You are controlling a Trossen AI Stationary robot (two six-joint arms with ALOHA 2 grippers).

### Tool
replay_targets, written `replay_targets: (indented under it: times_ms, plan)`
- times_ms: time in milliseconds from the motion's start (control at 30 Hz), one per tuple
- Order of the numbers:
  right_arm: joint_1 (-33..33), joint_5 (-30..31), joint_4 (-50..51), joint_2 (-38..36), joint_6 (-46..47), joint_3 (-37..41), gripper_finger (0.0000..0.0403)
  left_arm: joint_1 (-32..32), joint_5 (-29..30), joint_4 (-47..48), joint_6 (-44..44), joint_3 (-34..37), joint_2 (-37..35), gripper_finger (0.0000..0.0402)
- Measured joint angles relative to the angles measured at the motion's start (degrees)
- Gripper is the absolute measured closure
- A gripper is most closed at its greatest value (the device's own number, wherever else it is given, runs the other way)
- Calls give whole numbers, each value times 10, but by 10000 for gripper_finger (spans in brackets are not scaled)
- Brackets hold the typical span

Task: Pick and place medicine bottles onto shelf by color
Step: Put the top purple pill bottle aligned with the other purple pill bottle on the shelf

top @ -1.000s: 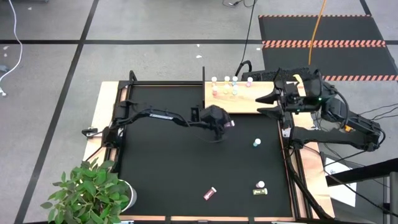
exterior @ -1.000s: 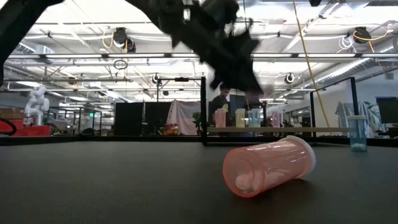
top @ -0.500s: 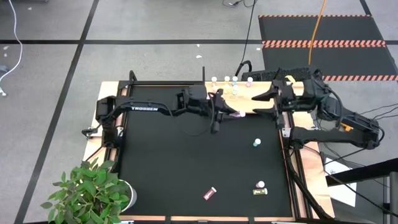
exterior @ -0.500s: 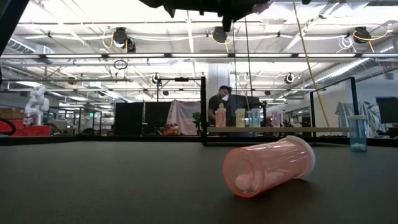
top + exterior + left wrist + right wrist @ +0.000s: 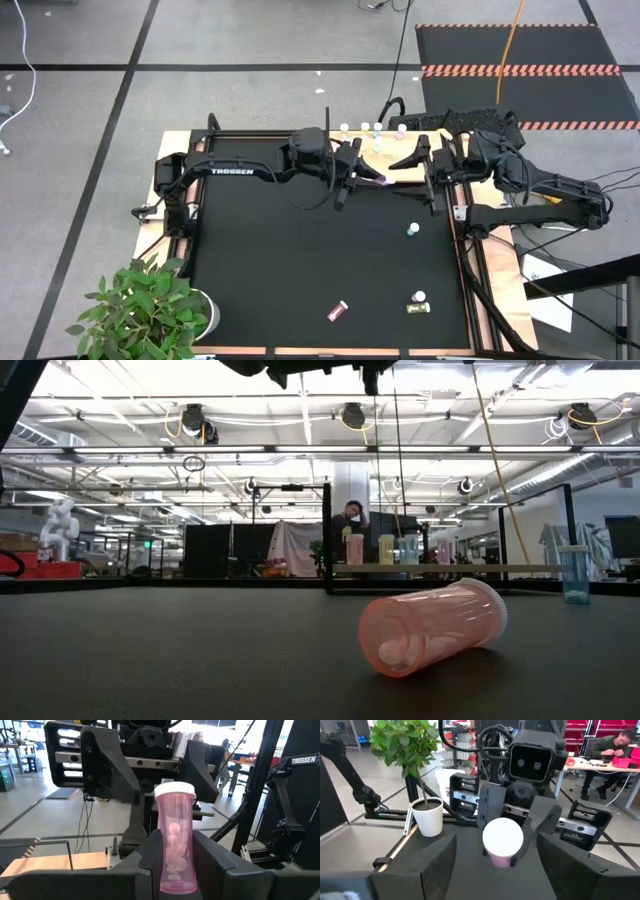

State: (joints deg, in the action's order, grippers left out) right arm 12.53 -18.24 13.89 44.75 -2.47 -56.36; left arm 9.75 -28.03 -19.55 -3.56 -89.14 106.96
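My left gripper (image 5: pixel 362 178) is raised over the far middle of the black mat, shut on a pink bottle (image 5: pixel 379 183) with a white cap (image 5: pixel 503 837) that points toward the table's right edge. My right gripper (image 5: pixel 416 176) is open and faces it, a little to the right of the cap and apart from it. The wooden shelf (image 5: pixel 395 152) lies at the far right, and several bottles (image 5: pixel 365 129) stand along its far edge. On the mat, a teal bottle (image 5: pixel 412 230) stands, and a pink bottle (image 5: pixel 340 311) and a yellow-green bottle (image 5: pixel 418 304) lie on their sides. My left gripper pinches the pink bottle's body (image 5: pixel 175 862) between its two fingers (image 5: pixel 150 855), on the half away from the cap. The fingers are level and come from the table's left, lying along the bottle. The bottle is lifted clear, with its cap end sticking out past the fingertips.
A potted plant (image 5: pixel 150 305) stands at the mat's near left corner. In the low view the lying pink bottle (image 5: pixel 430 625) is close, and a blue bottle (image 5: pixel 575 575) stands at the right. A person (image 5: pixel 615 742) sits at a desk beyond the table.
My left gripper has risen and gone toward the far edge and the shelf with the pink bottle, turning it level with the cap toward the right. My right gripper has moved toward the table's left, closer to the bottle's cap.
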Motion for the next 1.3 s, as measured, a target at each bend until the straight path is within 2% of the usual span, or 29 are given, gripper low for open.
replay_targets:
  times_ms: [367, 500, 800, 1000, 1133, 1300]
  plan:
    - [0, -8, -27, 22, -3, 0, 182, 3, 0, -1, -8, 0, 0, 313]
    - [0, -28, -26, 28, -1, 0, 208, 4, -2, 0, -9, 0, 0, 314]
    - [3, -27, -27, 30, 3, 0, 279, 4, -3, 0, -8, 0, 0, 314]
    - [3, -21, -23, 30, 5, 0, 294, 4, -2, 6, -15, 0, 0, 313]
    - [3, 30, -3, 29, 11, 0, 288, 7, 41, 31, -71, 0, 0, 276]
    - [13, 123, 25, 37, -2, 0, 287, 18, 106, 82, -76, 0, 1, 181]
